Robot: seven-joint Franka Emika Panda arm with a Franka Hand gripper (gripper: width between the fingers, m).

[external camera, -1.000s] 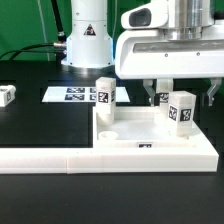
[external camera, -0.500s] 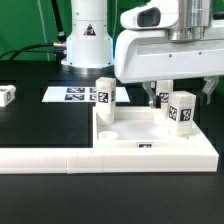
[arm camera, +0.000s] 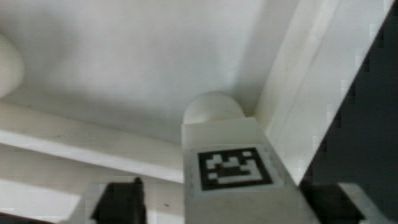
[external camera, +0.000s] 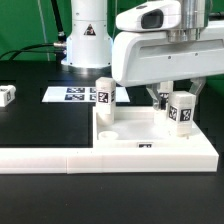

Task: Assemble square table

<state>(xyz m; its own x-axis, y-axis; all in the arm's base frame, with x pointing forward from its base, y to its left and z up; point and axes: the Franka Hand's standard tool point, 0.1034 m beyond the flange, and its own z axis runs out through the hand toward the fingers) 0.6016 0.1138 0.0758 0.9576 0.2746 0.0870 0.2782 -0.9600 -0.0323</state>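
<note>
Black table [external camera: 30,125] carried the tabletop [external camera: 185,150], where a leg [external camera: 181,110] stood upright between the fingers [arm camera: 121,200] of the gripper [external camera: 180,97]. Since a second before, the fingers had drawn inward toward that leg. Only the wrist view showed a gap on only one side of the leg: the fingers were released, grasping nothing. Just outside one finger ran the raised rim [arm camera: 306,50]; beyond the other lay the black table. A second leg [external camera: 105,93] stood well apart.
</note>
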